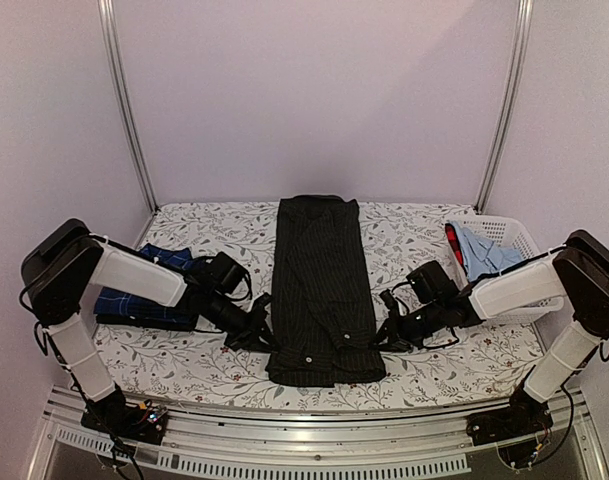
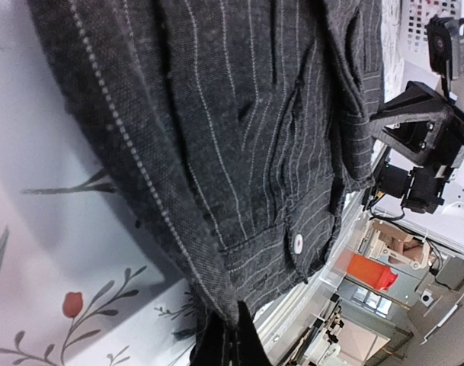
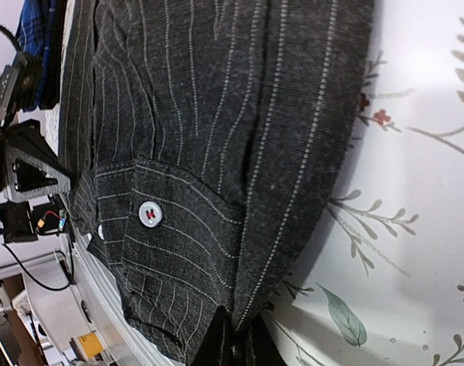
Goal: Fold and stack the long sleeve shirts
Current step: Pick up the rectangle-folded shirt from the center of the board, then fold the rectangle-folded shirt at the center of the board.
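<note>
The black pinstriped shirt [image 1: 322, 285] lies folded into a long narrow strip down the middle of the table, collar at the far end. My left gripper [image 1: 259, 335] is shut on its near left edge [image 2: 216, 305]. My right gripper [image 1: 387, 335] is shut on its near right edge [image 3: 251, 305]. Both wrist views show the cloth lifted slightly off the table at the pinch. The navy checked shirt [image 1: 144, 285] lies folded at the left, mostly under my left arm.
A white basket [image 1: 514, 240] with light blue and red cloth stands at the far right. The floral tablecloth [image 1: 424, 235] covers the table. The metal rail [image 1: 314, 445] runs along the near edge.
</note>
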Robot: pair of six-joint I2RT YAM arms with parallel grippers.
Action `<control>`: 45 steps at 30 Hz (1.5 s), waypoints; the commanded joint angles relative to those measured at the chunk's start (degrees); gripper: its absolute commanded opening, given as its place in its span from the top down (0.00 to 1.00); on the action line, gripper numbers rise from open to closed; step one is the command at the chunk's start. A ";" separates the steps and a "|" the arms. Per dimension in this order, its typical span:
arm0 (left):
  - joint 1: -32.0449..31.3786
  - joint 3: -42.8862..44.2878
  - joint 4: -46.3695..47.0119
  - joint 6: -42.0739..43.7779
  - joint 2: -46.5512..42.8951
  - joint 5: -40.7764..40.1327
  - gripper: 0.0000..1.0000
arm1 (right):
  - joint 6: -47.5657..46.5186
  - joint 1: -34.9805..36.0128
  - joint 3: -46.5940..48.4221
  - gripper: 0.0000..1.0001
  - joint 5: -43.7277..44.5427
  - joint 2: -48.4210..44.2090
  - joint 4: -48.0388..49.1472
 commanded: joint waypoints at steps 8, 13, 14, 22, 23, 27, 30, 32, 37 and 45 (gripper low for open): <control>0.60 -0.60 -0.13 0.19 -6.25 2.55 1.00 | -0.88 0.32 3.73 1.00 -0.75 -3.67 -0.86; 2.52 0.52 -0.31 -0.19 -9.23 2.82 1.00 | -0.41 0.32 6.08 1.00 0.12 -6.28 -3.30; 2.96 0.98 -0.21 -0.18 -9.47 2.80 1.00 | -0.40 0.32 6.77 1.00 0.27 -6.49 -3.41; 7.95 7.63 4.73 -1.26 -4.96 2.75 1.00 | -0.40 -2.23 15.46 1.00 3.01 -2.03 -2.32; 8.78 8.80 5.52 -1.72 -3.86 2.48 1.00 | -0.58 -2.92 16.75 1.00 3.64 -0.38 -1.64; 11.89 14.79 13.46 -4.69 2.49 0.17 1.00 | 0.06 -6.10 23.28 1.00 4.47 6.81 2.33; 13.53 18.71 18.56 -8.12 8.98 -2.10 1.00 | 1.15 -7.94 29.47 1.00 5.37 14.23 3.33; 14.26 20.86 21.14 -10.01 12.90 -3.51 1.00 | 1.48 -8.91 33.22 1.00 5.66 18.37 3.96; 14.59 24.97 21.36 -10.36 20.29 -6.03 1.00 | 0.96 -9.67 39.87 1.00 6.47 28.30 2.77; 13.23 23.11 20.84 -10.88 21.99 -7.45 1.00 | 1.31 -9.42 37.10 1.00 6.53 30.90 3.45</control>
